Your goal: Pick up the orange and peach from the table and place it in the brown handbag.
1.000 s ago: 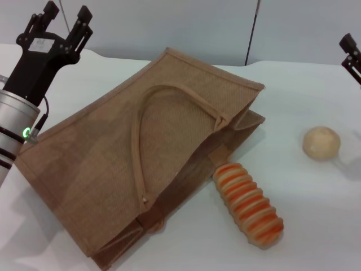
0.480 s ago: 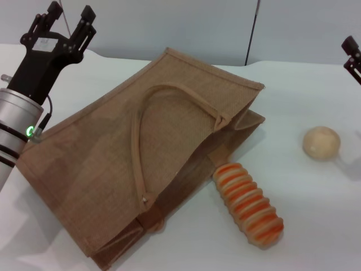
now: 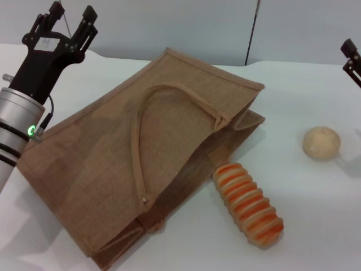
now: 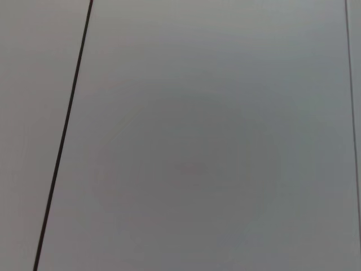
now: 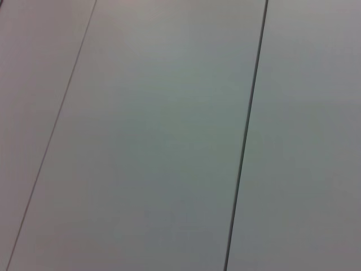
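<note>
The brown handbag (image 3: 152, 152) lies flat on the white table in the head view, its mouth toward the right and one strap handle looped across its top side. The orange and the peach are out of view. My left gripper (image 3: 72, 18) is raised at the far left, above the bag's left corner, open and empty, fingers pointing up. Only a small part of my right gripper (image 3: 351, 53) shows at the right edge, lifted off the table. Both wrist views show only a plain grey wall.
An orange-and-cream striped ridged piece (image 3: 248, 204) lies on the table (image 3: 316, 226) just right of the bag's mouth. A plain beige ball (image 3: 321, 142) sits farther right. The table's far edge meets a grey wall.
My left gripper has drifted slightly to the right. The right gripper has edged a little toward the right edge. The bag and other objects have not moved.
</note>
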Available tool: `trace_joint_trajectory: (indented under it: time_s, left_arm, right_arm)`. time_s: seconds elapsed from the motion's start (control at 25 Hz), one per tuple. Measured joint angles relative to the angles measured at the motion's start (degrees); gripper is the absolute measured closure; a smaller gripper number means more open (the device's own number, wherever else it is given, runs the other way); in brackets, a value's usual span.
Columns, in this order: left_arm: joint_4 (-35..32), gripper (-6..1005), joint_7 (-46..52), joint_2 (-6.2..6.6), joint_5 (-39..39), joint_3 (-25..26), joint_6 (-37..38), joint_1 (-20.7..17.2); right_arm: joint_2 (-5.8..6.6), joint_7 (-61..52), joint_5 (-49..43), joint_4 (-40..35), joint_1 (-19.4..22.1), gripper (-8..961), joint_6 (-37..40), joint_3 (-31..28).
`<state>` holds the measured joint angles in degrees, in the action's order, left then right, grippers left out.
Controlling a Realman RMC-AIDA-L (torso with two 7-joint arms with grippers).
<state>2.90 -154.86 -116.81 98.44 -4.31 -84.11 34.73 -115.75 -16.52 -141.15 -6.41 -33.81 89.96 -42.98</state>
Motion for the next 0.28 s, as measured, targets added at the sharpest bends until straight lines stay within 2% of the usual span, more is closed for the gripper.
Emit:
trace_joint_trajectory:
  time_s: [0.28]
  left_arm:
    - [0.0,260,0.0,0.00,0.0,0.0,0.0,-0.1]
  right_arm:
    - [0.00,0.0,0.0,0.0,-0.1,191,-0.6,0.2]
